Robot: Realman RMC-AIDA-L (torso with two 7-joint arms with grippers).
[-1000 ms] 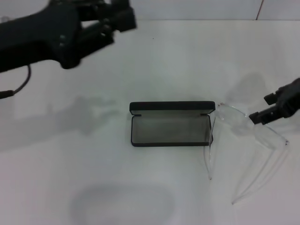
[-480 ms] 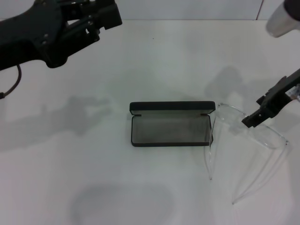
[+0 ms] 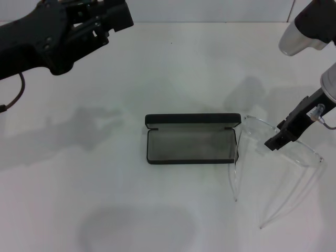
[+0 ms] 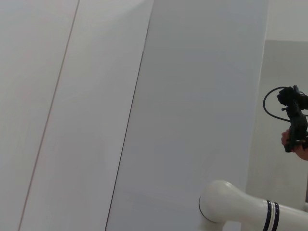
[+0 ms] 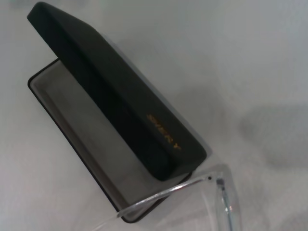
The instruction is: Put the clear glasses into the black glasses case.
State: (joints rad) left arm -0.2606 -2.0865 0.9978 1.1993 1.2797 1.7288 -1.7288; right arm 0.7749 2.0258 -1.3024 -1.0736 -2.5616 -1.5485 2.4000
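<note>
- Black case (image 3: 191, 140) open on bench (image 3: 157, 68); glasses (image 3: 273, 157) just beside it.
- Right pincer (image 3: 274, 142) above the lens; grip unclear.
- Left pincer (image 3: 113, 16) raised, far corner; grip unclear.

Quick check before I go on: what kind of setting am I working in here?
Probably a lab or test bench, not a home: a bare white tabletop holding only the open black glasses case and the clear glasses. The left gripper is raised at the far left; the right gripper is over the glasses.
</note>
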